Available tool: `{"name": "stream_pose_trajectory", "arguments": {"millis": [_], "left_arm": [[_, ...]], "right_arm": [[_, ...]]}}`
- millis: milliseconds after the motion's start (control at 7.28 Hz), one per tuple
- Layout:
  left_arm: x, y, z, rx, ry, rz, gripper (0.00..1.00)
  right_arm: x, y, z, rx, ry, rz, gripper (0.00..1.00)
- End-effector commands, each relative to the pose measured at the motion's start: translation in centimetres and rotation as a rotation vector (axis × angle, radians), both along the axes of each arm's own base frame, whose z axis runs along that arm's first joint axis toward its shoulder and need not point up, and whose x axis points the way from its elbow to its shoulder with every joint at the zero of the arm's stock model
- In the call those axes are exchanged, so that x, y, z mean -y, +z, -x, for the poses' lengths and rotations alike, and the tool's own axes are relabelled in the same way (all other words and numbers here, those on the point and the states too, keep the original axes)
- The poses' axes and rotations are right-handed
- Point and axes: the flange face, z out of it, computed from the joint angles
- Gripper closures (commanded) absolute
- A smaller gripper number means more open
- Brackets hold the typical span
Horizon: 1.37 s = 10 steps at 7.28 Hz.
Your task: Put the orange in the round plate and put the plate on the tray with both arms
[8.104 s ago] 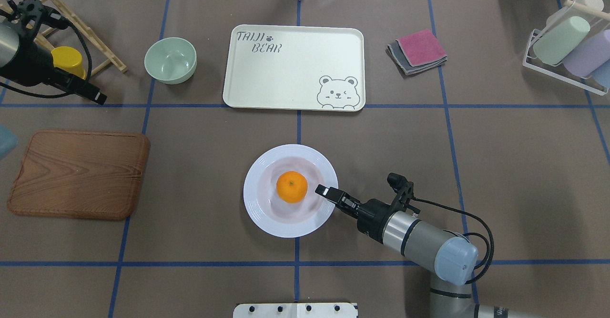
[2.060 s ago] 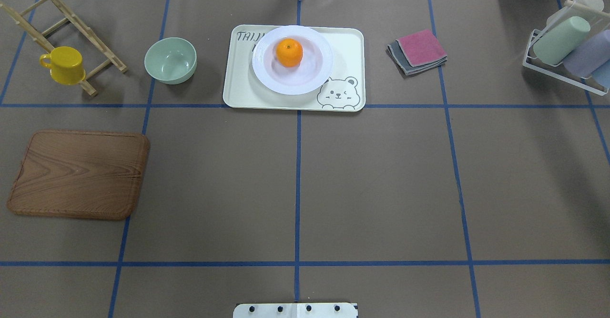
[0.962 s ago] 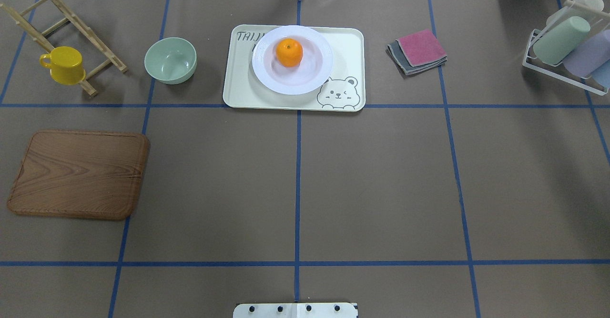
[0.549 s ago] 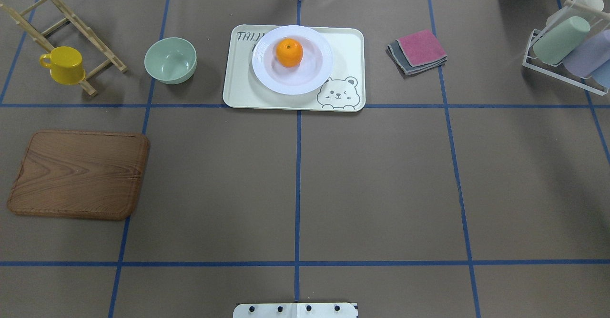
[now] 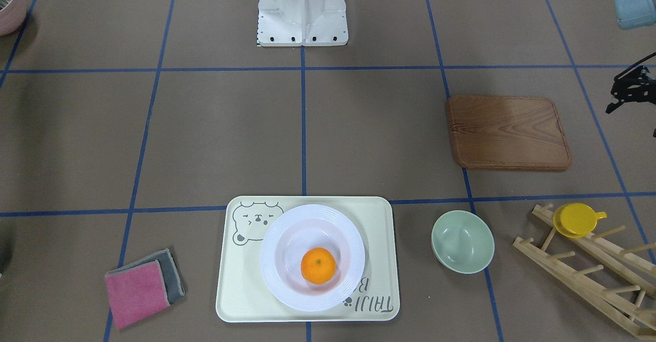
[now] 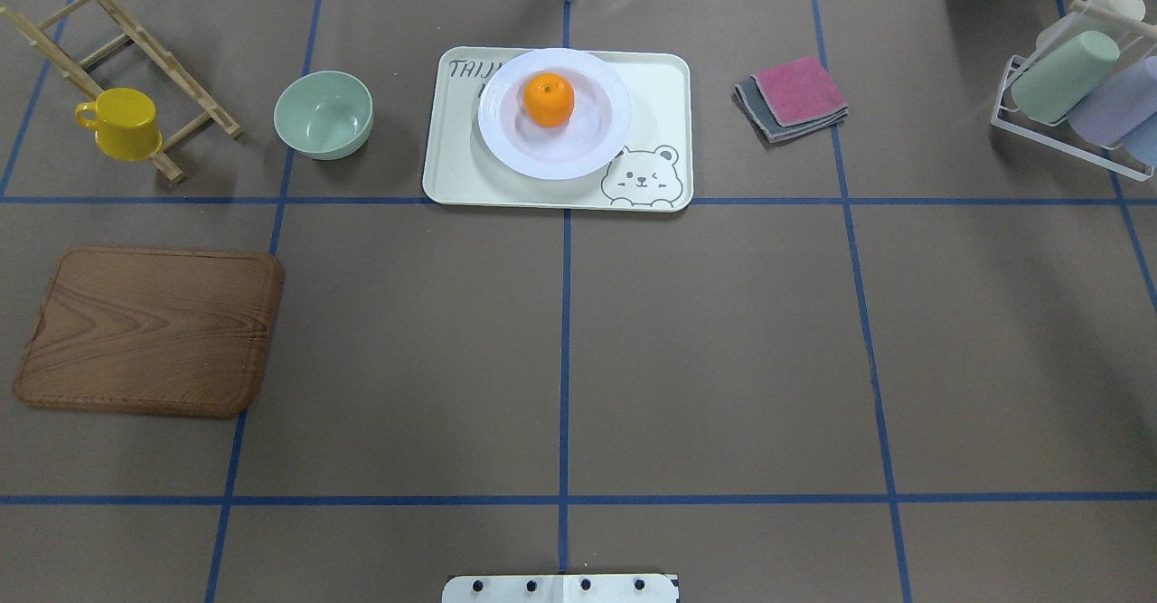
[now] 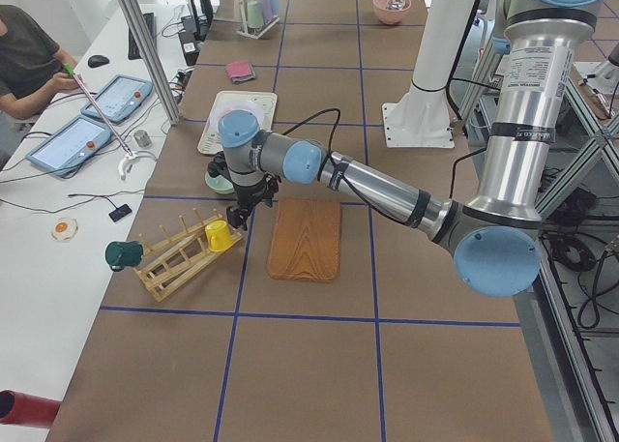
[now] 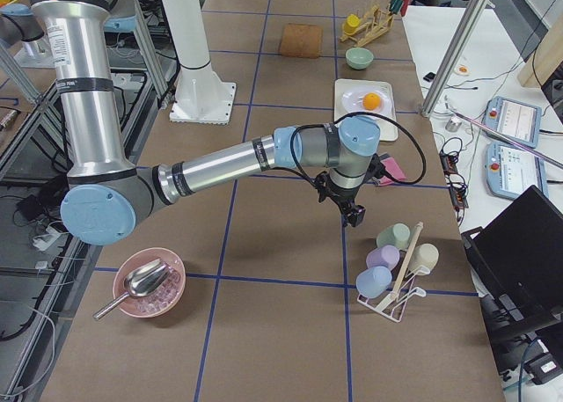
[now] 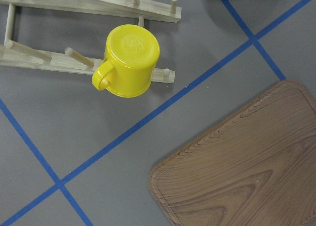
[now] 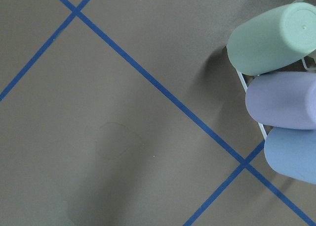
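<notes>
The orange [image 6: 549, 100] lies in the round plate [image 6: 506, 151] on the tray [image 6: 660, 88], upper centre overhead. The left tool [image 7: 236, 216] is wide open; for the right tool [image 8: 354, 215], I cannot tell how far it is parted.

Left pincer [image 7: 236, 218] pointing down, right pincer [image 8: 354, 215] pointing down

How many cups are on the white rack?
4. The green cup, purple cup and blue cup lie in a row; the cream cup lies alongside. None seems hidden.
</notes>
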Motion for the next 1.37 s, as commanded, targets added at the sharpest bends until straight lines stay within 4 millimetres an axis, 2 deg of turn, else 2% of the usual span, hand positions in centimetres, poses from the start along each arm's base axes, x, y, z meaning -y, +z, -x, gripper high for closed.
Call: {"name": "stream_pose_trajectory", "arguments": {"millis": [0,549,824,1236], "left_arm": [[-0.1,-0.8,0.0,-0.005,0.005,-0.022,0.01],[-0.4,-0.2,0.1,0.001,0.002,-0.008,0.01],[-0.4,-0.5,0.0,-0.001,0.001,-0.013,0.01],[-0.2,-0.9,-0.2,-0.003,0.005,-0.021,0.01]], "right_arm": [[0.0,0.0,0.0,-0.004,0.0,-0.001,0.0],[0.1,0.6,-0.4,-0.062,-0.003,-0.005,0.0],[0.2,1.6,-0.2,-0.05,-0.007,0.018,0.0],[0.2,2.0,-0.2,-0.051,-0.004,0.025,0.0]]}}
